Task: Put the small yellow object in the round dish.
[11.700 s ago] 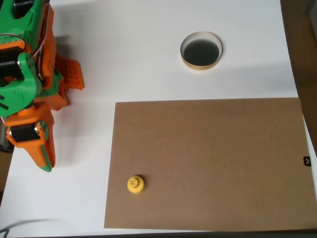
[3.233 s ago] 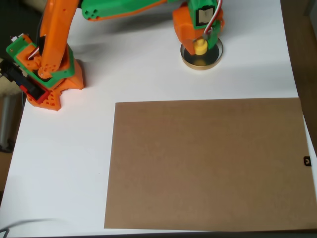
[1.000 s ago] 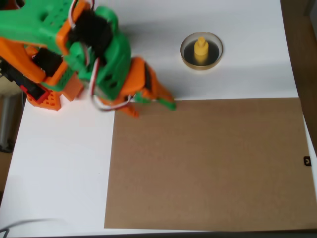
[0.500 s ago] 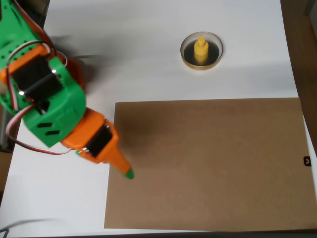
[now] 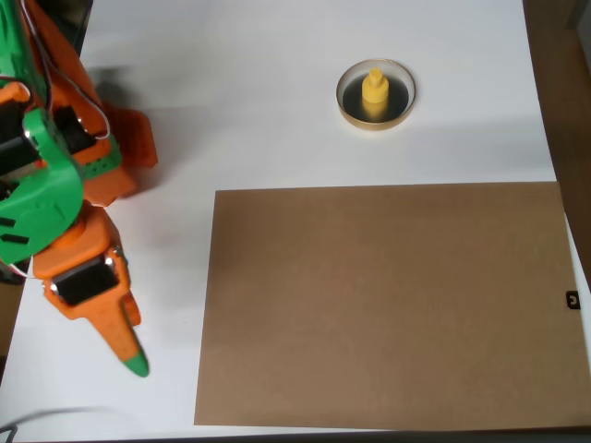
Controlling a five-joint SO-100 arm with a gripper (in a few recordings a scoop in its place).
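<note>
From the overhead view, my gripper [image 5: 125, 346] sat far left of the brown mat [image 5: 388, 305], empty; I could not tell whether its fingers were together or apart. To the right, above the mat, one yellow piece [image 5: 374, 89] stood upright inside the one dish [image 5: 349, 109]. I judged little could go wrong, unless a careless sweep knocked the dish and toppled the piece.
</note>
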